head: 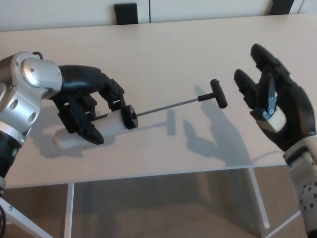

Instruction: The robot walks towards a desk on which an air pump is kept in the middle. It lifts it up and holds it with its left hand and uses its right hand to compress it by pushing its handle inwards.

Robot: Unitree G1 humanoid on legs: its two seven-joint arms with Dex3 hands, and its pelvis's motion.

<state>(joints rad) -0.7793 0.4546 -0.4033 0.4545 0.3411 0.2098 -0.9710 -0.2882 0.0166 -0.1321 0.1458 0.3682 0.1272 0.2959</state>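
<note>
The air pump (106, 126) is a white cylinder with a black cap, held above the desk (163, 49) by my left hand (84, 106), whose fingers wrap around the barrel. Its thin metal rod (166, 106) sticks out to the right, fully extended, and ends in a black T-handle (218, 93). My right hand (275, 111) is open, palm facing the handle, a short gap to the right of it and not touching it.
A black chair back (125, 13) stands behind the desk's far edge, another at the top right (281, 6). The desk's front edge runs below both hands, with white legs and floor beneath.
</note>
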